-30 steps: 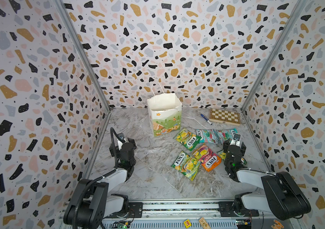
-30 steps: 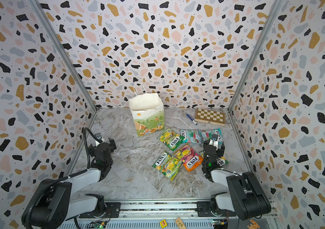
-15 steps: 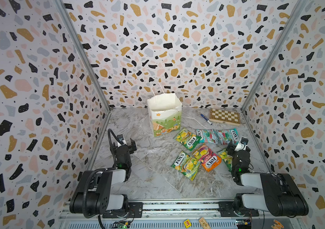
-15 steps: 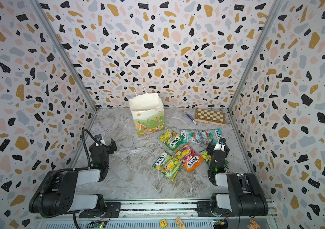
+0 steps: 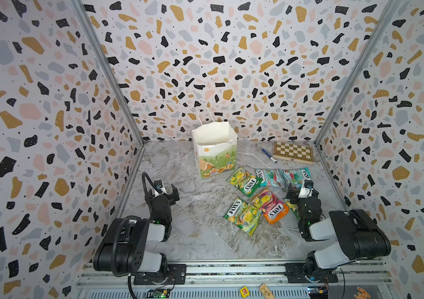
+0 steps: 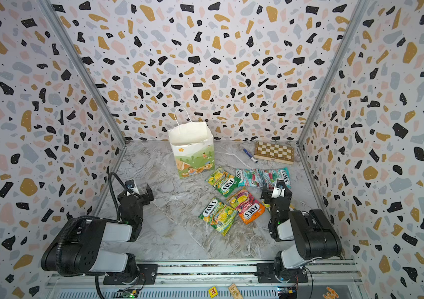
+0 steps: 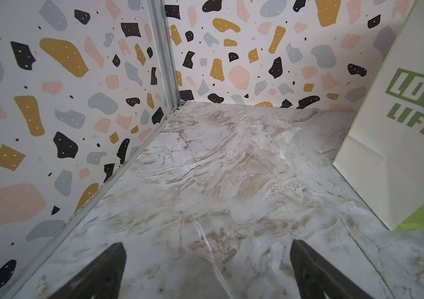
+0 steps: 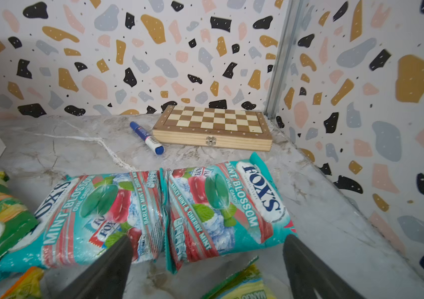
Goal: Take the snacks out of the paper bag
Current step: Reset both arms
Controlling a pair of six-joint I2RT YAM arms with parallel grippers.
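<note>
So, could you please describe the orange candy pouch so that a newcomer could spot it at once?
Find the white paper bag at the back of the marble table. The candy pouches lie scattered in front of it, toward the robot's right. The orange pouch lies beside a green-yellow pouch, and it alone is orange-red; the others are green or teal.

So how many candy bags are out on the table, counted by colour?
Teal-red pouches: 2
Green-yellow pouches: 3 (one partly covered)
Orange-red pouches: 1
Total: 6
</note>
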